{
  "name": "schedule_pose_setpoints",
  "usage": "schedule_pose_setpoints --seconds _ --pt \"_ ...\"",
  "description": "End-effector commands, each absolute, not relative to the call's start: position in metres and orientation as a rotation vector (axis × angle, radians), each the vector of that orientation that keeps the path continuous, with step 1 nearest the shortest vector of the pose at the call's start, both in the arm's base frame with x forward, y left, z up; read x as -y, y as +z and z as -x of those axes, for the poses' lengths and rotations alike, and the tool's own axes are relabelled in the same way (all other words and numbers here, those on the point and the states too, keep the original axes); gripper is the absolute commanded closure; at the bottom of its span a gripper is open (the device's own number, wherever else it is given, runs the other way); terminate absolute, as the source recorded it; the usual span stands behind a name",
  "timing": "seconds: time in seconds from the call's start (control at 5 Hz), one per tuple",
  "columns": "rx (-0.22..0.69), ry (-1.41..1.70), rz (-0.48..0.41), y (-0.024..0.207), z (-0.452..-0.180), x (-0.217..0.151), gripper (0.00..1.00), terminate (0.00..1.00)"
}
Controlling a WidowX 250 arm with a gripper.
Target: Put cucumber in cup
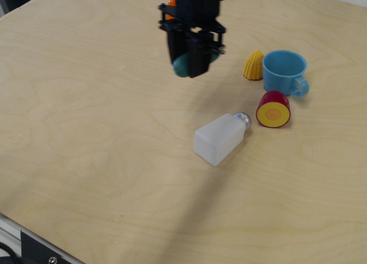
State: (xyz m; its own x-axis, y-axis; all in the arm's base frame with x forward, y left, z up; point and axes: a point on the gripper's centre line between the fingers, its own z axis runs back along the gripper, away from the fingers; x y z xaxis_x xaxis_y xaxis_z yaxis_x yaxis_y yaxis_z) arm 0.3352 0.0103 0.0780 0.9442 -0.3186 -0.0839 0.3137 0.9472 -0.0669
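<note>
My black gripper (193,63) is shut on the teal-green cucumber (182,66) and holds it in the air above the table, its ends showing on both sides of the fingers. The light blue cup (285,71) with a loop handle stands upright on the table at the right, well to the right of the gripper and apart from it. Its inside looks empty.
A yellow corn cone (253,65) touches the cup's left side. A red-and-yellow round toy (273,109) lies just in front of the cup. A white shaker (221,138) lies on its side below the gripper. An orange carrot cone (171,2) is mostly hidden behind the arm.
</note>
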Motion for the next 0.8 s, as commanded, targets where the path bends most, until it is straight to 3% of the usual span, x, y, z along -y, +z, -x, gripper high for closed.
schedule_pose_setpoints --seconds 0.0,0.6 --pt "-0.044 -0.451 0.069 0.094 -0.374 0.040 1.00 0.00" --pt "-0.109 -0.457 0.034 0.087 -0.398 0.060 1.00 0.00"
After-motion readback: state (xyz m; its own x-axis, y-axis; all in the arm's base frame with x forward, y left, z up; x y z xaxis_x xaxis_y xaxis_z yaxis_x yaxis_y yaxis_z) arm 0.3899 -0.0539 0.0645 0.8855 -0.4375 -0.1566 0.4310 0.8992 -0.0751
